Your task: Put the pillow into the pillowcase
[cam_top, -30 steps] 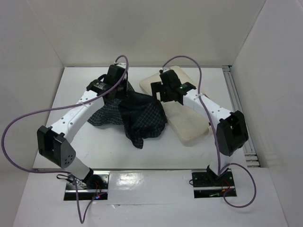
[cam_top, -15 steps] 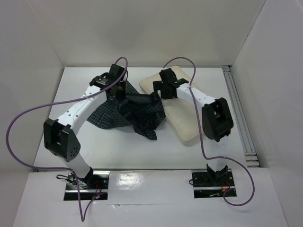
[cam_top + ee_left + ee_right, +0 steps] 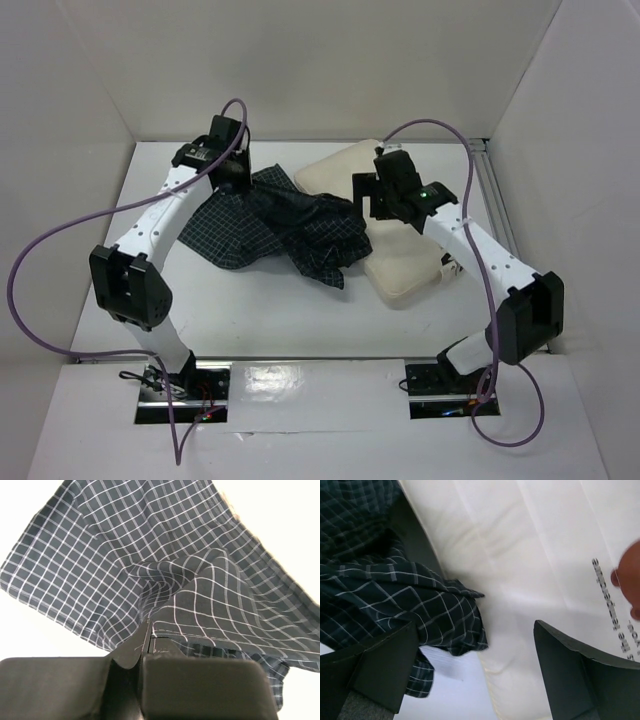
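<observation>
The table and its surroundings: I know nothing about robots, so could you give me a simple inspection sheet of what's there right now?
Surface: white table, bare where visible.
Job's things: cream pillow lies at the right, not yet inside; the dark checked pillowcase is crumpled to its left, one edge overlapping it.
Clutter: nothing seen.
Grippers: left gripper is pinched shut on a fold of the pillowcase; right gripper is open and empty, above the spot where cloth meets pillow.
Cables: purple cables loop from both arms, off the cloth.
Surroundings: white walls on three sides; a metal rail along the right edge.
</observation>
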Robot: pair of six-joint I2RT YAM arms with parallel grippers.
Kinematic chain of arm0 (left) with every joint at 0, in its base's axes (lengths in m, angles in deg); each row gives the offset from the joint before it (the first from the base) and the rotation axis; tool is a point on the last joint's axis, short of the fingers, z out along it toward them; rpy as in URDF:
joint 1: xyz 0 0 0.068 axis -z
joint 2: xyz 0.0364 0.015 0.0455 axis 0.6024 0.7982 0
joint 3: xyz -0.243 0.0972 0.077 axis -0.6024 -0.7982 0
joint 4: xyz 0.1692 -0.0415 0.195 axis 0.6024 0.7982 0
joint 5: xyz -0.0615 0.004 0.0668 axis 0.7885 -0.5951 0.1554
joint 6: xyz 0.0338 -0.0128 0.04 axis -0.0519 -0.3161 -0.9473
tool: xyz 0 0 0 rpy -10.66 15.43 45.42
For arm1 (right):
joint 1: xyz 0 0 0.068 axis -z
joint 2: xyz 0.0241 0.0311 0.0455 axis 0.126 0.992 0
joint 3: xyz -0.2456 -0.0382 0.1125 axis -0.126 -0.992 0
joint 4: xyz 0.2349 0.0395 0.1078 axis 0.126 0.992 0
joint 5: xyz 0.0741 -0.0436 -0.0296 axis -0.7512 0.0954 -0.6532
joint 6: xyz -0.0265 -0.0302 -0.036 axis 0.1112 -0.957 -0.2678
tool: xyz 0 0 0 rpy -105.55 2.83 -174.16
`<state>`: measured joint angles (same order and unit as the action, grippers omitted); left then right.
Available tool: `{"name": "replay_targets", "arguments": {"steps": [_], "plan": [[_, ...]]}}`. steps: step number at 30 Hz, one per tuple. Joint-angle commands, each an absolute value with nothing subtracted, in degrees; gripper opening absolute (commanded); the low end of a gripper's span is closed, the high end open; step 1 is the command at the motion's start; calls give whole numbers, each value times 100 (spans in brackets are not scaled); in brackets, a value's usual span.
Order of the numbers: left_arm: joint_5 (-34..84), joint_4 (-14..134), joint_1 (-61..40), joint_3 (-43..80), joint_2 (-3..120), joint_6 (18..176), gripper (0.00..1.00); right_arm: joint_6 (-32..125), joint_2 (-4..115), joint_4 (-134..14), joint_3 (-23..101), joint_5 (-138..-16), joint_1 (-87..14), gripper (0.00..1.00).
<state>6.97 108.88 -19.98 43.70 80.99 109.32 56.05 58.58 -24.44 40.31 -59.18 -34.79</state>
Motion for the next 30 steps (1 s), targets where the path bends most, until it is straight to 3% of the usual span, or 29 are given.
{"name": "replay_targets", "arguments": {"steps": [1, 8, 13, 20, 26, 27, 30], "plan": [[935, 10909, -2043, 4671, 8130, 10850, 0, 6019, 5644, -1814, 3576, -5097, -3754, 100], [592, 11155, -2104, 4943, 8244, 10727, 0, 5987, 4923, -1777, 3275, -5759, -3511, 100], [653, 11155, -2298, 4996, 8244, 10850, 0, 5872, 5096, -2366, 3477, -6208, -3072, 100], [699, 11155, -2175, 5102, 8244, 10902, 0, 5512, 7817, -2199, 5285, -5900, -2982, 100], [224, 11393, -2175, 5163, 7919, 10902, 0, 5345, 9174, -2577, 5815, -6129, -3361, 100], [223, 11393, -2227, 5163, 7919, 10841, 0, 5345, 9402, -2639, 5815, -6129, -3361, 96], [513, 11454, -2228, 5251, 7866, 10841, 0, 5537, 9545, -2639, 5877, -6077, -3046, 15]]}}
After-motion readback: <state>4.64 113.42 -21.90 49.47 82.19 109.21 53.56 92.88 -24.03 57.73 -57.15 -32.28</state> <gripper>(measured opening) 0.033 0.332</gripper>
